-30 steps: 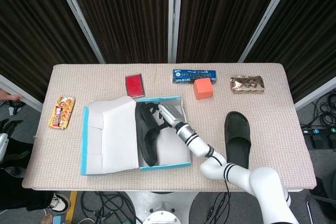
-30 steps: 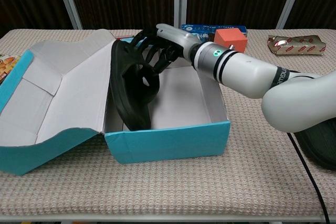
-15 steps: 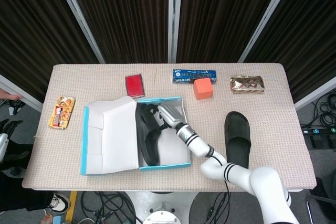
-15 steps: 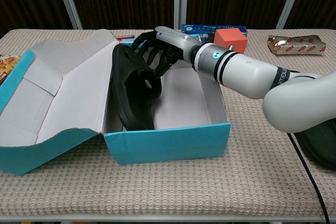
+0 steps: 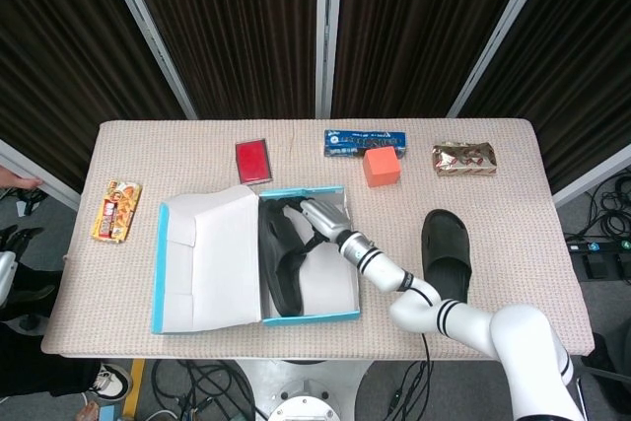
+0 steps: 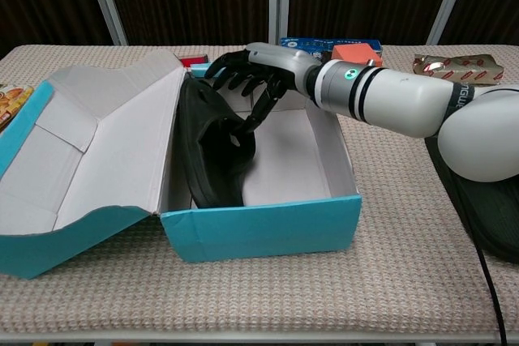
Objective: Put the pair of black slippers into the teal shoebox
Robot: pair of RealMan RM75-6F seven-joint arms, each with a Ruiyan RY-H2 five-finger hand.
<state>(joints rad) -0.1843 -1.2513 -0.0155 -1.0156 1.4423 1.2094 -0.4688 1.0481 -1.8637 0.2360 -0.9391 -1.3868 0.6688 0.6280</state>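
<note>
Right hand (image 6: pixel 258 70): fingers spread, loosely touching the strap, gripping nothing.
First slipper (image 6: pixel 212 147): on edge in the box (image 6: pixel 268 228), against the left wall.
Second slipper (image 5: pixel 446 258): on the counter (image 5: pixel 513 184), right of box.
Handling: likely light, flexible rubber; take the strap.

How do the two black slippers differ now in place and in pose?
The slipper in the shoebox stands on its side edge, leaning on the box's left wall; the slipper on the table lies flat, sole down. The first is inside the teal shoebox; the second is on the table, to the right of the box. The right hand is over the first slipper, away from the second. Both are black with a wide strap.
</note>
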